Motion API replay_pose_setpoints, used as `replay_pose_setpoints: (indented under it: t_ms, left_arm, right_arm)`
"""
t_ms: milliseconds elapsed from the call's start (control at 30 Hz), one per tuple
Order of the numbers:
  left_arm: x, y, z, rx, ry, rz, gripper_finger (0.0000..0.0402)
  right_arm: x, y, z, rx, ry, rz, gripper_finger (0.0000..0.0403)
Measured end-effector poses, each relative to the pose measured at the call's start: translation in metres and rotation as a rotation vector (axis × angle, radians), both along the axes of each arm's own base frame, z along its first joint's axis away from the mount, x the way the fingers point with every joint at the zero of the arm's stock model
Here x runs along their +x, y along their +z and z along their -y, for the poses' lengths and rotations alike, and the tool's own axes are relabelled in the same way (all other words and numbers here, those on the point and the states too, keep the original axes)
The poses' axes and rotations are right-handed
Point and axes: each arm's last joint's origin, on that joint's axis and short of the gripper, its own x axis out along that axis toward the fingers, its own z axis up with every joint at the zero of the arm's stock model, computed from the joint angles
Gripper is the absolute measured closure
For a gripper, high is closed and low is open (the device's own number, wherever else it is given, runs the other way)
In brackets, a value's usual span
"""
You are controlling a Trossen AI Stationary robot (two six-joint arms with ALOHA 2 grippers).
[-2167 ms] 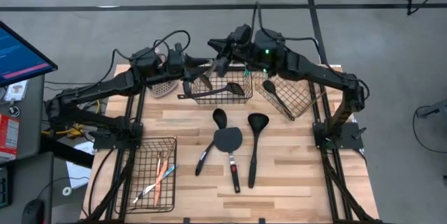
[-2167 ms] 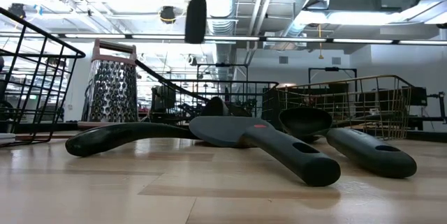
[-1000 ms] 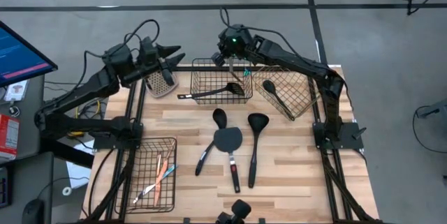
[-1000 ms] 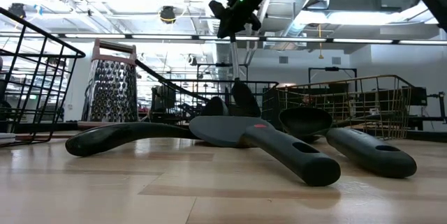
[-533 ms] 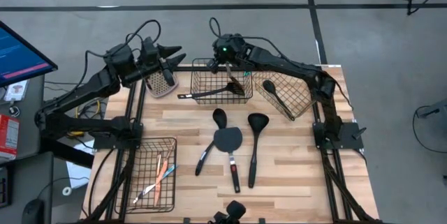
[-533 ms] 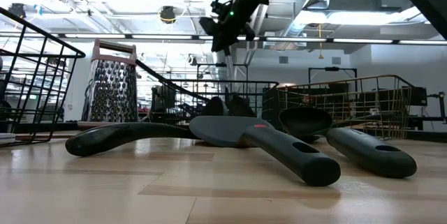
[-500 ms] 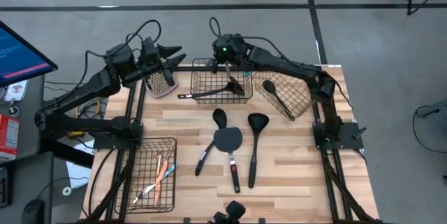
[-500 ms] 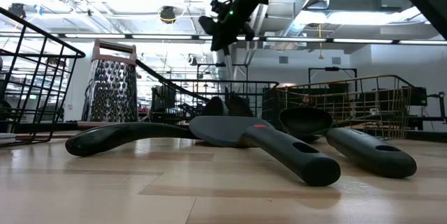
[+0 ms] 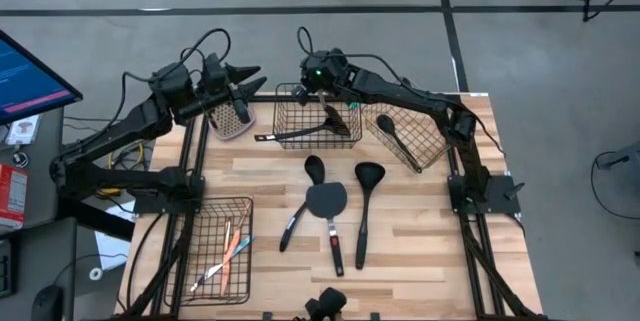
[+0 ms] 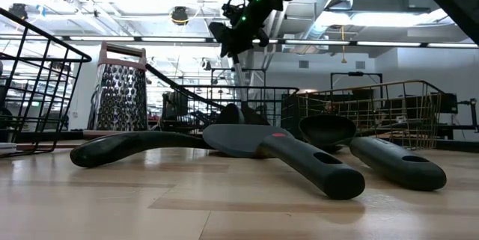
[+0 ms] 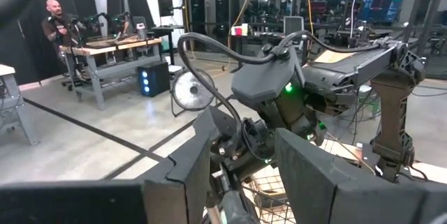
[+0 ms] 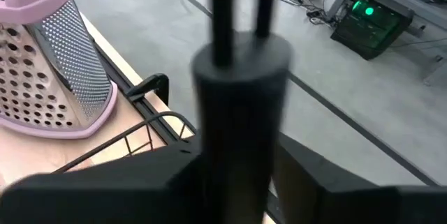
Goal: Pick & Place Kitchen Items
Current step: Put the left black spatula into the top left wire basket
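Note:
My right gripper (image 9: 315,83) hangs over the far-middle wire basket (image 9: 285,121), opening around a black-handled utensil (image 12: 241,98). That utensil's thin stem (image 10: 238,75) runs down into the basket, where another black spatula (image 9: 330,129) lies. A second black utensil (image 9: 392,133) lies in the gold basket (image 9: 430,151) on the right. A spoon (image 9: 305,196), a flat spatula (image 9: 328,206) and a ladle (image 9: 366,201) lie loose on the table. My left gripper (image 11: 241,182) waits open at the far left (image 9: 250,86), holding nothing. My right gripper is opening its two fingers around the utensil's thick black handle (image 12: 241,112). The fingers come slanting down from the table's right. The utensil hangs below them, with its dark head (image 10: 251,113) low inside the basket.
A pink-rimmed grater (image 9: 232,121) stands left of the far-middle basket. A black basket (image 9: 215,211) at the near left holds thin orange, teal and silver tools. A monitor and clutter sit beyond the table's left edge.
My right gripper has sunk over the far-middle basket. The utensil between its fingers has gone down with it, and its head sits lower in the basket than before.

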Motion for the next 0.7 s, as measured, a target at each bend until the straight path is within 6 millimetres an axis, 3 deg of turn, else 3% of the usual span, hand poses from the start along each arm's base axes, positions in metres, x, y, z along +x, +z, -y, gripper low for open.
replay_pose_setpoints:
  t_ms: [500, 700]
  left_arm:
    - [0.0000, -0.0006, 0.0000, -0.003, 0.000, -0.005, 0.0259]
    - [0.0000, -0.0008, 0.0000, -0.004, 0.000, -0.007, 0.0259]
  right_arm:
    - [0.0007, 0.0002, -0.0007, 0.004, 0.015, 0.004, 0.0133]
    - [0.0017, 0.0023, -0.0028, 0.046, 0.087, 0.016, 0.0089]
